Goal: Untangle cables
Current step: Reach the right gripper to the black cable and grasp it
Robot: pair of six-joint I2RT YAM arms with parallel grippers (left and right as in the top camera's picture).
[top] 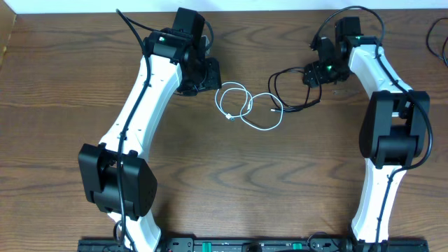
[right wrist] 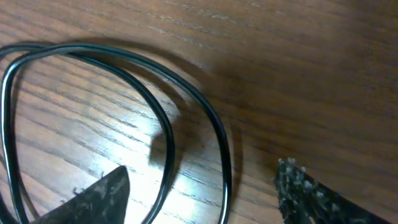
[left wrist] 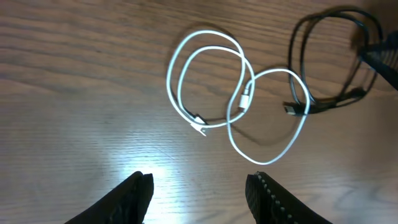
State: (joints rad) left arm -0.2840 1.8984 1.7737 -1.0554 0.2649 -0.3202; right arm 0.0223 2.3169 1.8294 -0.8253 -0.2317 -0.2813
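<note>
The white cable [top: 246, 106] lies in two loops at the table's centre. The black cable [top: 294, 108] lies coiled just to its right; the white cable's right loop overlaps the black one's left end. In the left wrist view the white cable [left wrist: 247, 93] lies ahead of my open, empty left gripper [left wrist: 199, 186], and the black cable [left wrist: 297, 107] is at the upper right. My left gripper [top: 204, 75] is left of the white loops. My right gripper [top: 315, 73] is over the black coil. It is open [right wrist: 202, 186], with two black cable [right wrist: 222, 134] strands lying between its fingers on the table.
The wooden table [top: 224, 175] reaches to a pale wall along the back edge. Another dark wire [top: 439, 38] shows at the far right corner. Both arm bases stand at the front edge, left [top: 119, 182] and right [top: 392, 133].
</note>
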